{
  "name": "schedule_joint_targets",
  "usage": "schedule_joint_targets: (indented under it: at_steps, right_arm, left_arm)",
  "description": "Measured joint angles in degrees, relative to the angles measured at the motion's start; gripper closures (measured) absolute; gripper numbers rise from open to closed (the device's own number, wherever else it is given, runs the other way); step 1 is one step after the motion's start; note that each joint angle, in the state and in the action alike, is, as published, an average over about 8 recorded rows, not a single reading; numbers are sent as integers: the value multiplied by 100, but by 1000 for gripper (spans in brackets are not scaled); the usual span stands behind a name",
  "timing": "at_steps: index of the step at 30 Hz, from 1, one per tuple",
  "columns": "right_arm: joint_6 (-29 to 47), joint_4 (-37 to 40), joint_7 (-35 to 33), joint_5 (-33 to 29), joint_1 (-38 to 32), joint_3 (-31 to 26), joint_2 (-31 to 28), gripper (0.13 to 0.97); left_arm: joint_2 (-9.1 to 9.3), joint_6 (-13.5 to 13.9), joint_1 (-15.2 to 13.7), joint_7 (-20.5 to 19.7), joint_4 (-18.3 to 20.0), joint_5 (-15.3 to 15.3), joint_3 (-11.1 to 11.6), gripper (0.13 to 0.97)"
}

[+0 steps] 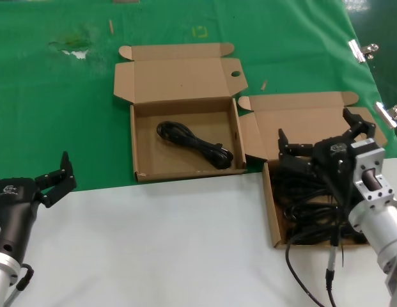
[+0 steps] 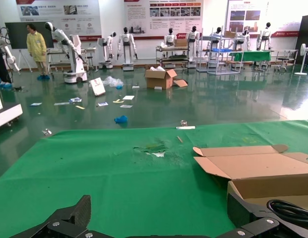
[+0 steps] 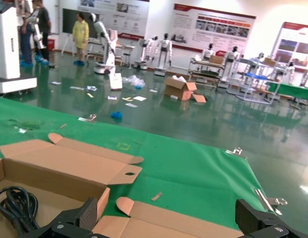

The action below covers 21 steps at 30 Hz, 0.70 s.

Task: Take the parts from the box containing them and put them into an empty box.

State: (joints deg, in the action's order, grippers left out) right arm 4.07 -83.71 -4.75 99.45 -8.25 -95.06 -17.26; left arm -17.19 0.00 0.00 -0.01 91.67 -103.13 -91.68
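While my right gripper (image 1: pixel 319 142) hangs with its fingers spread wide over the box containing them (image 1: pixel 272 211), at about four o'clock in the head view, I size up the parts (image 1: pixel 307 204) beneath it. They lie there as a dark heap of black cords, and I cannot separate one bundle from the next. I judge each to be light to middling in weight, soft and springy rather than stiff, with a rubbery jacket that should grip well against the pads. Nothing about them looks fragile. The risk I see is tangling: a loose loop could drag a neighbour up with it. I would close across the middle of one tied coil, where the strands are packed thickest, and avoid the moulded plugs, which would pivot in the jaws.

One cord (image 1: pixel 195 144) already lies in the other box (image 1: pixel 139 141), near the centre of the view, running slantwise across its floor; the left wrist view catches its end (image 2: pixel 292 210) at the box corner. That box's lid stands open toward twelve o'clock.

My left gripper (image 1: pixel 54 180) waits at eight o'clock, fingers apart, holding nothing.

Both boxes sit where the green cloth (image 1: pixel 57 115) meets the white tabletop (image 1: pixel 153 243) nearer me. Metal clips (image 1: pixel 361 50) pin the cloth at two o'clock. Beyond lies a glossy green hall floor (image 2: pixel 193 106) with litter, other robots (image 2: pixel 126 47) and a person in yellow (image 3: pixel 80 33).
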Motion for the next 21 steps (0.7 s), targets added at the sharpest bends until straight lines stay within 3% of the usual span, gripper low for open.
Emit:
schedule_joint_targets:
  at_steps: [21]
  right_arm:
    - [-352,-690,411,320,714,293,7,129]
  left_arm:
    - [0,0,0,0,0,0,0,132]
